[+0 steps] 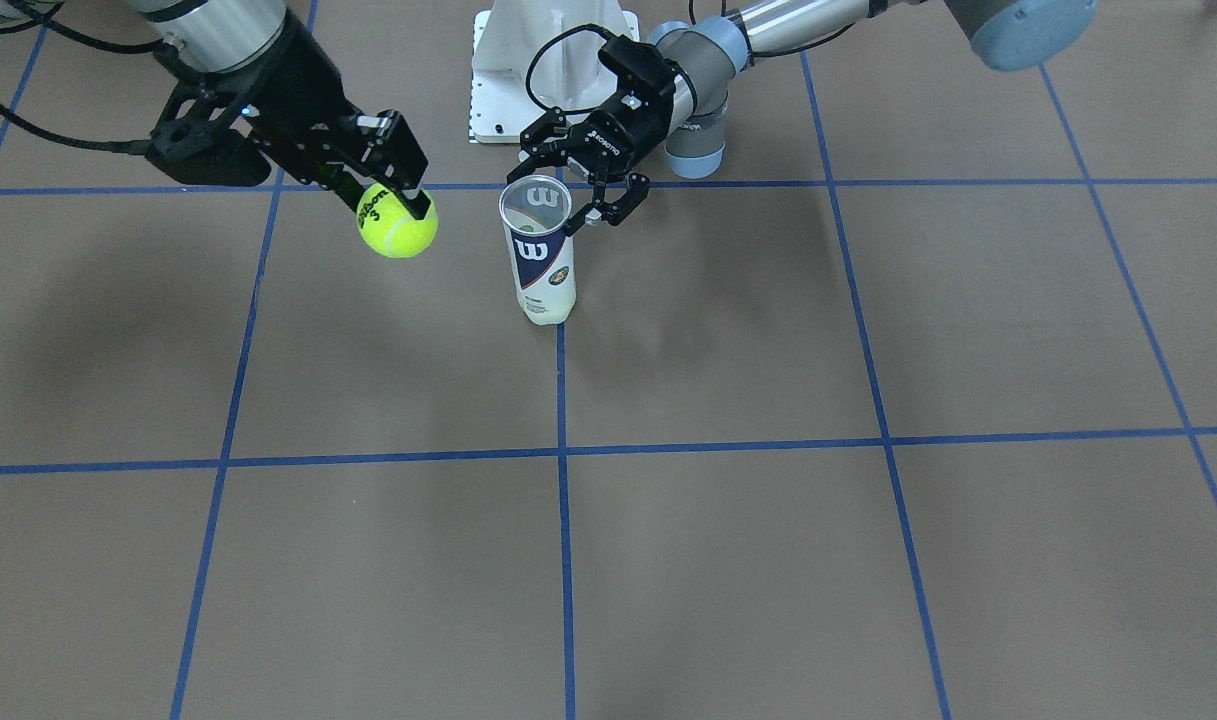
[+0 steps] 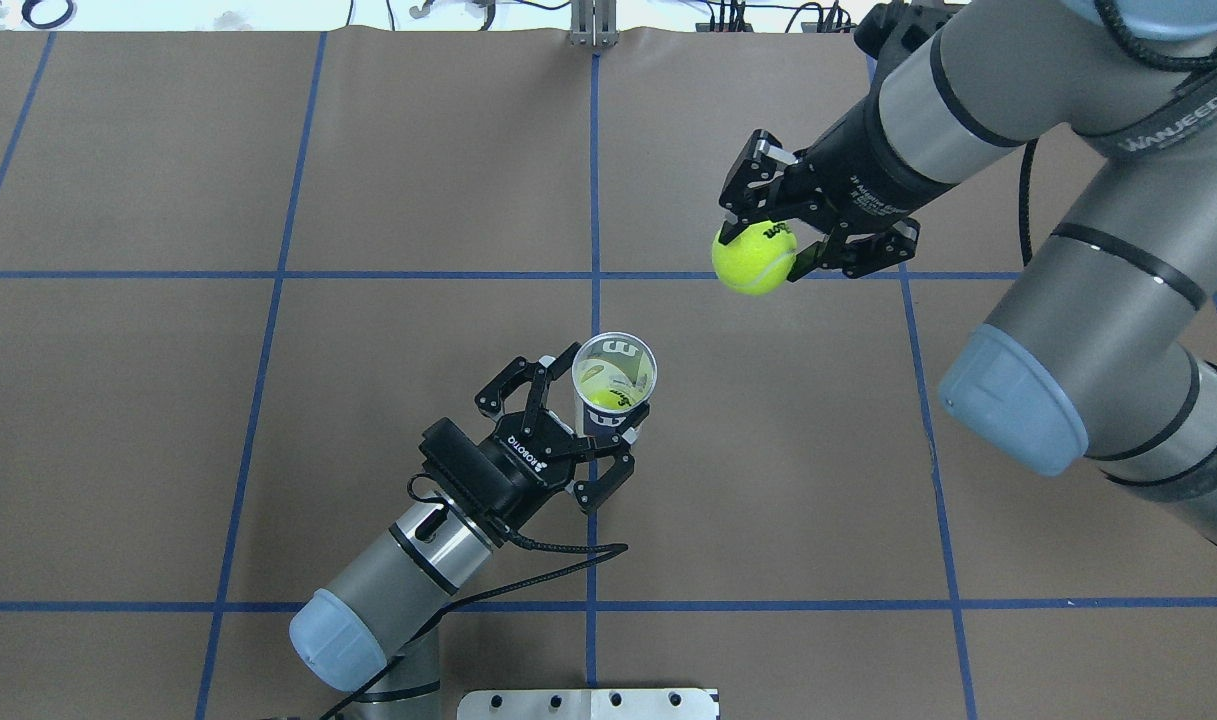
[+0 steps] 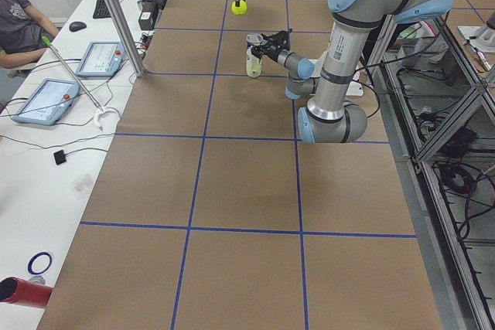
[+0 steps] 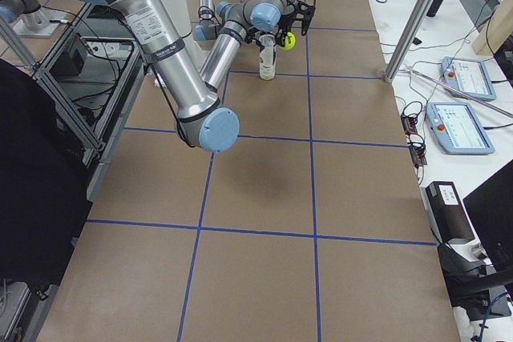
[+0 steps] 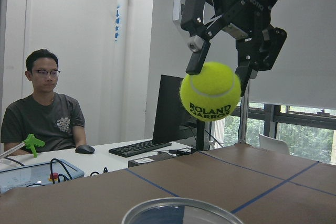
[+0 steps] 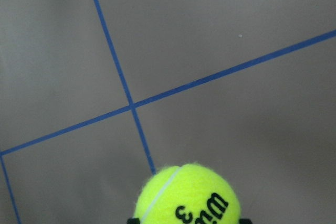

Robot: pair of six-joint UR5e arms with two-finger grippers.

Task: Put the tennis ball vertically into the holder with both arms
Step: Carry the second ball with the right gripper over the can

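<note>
The holder (image 1: 545,262) stands upright on the brown table, its open silver rim up; it also shows in the overhead view (image 2: 614,384), and a yellow ball lies inside it. My left gripper (image 1: 550,196) (image 2: 600,405) has its fingers on either side of the holder's upper part and is shut on it. The holder's rim (image 5: 178,211) shows at the bottom of the left wrist view. My right gripper (image 1: 394,204) (image 2: 768,240) is shut on a yellow tennis ball (image 1: 398,222) (image 2: 755,259) (image 5: 211,91) (image 6: 187,195). It holds the ball in the air, beside the holder and higher than its rim.
The white pedestal base (image 1: 553,70) stands just behind the holder on the robot's side. Blue tape lines (image 1: 562,450) grid the brown table. A seated person (image 5: 44,109) and tablets (image 3: 99,58) are at a side desk past the table's edge.
</note>
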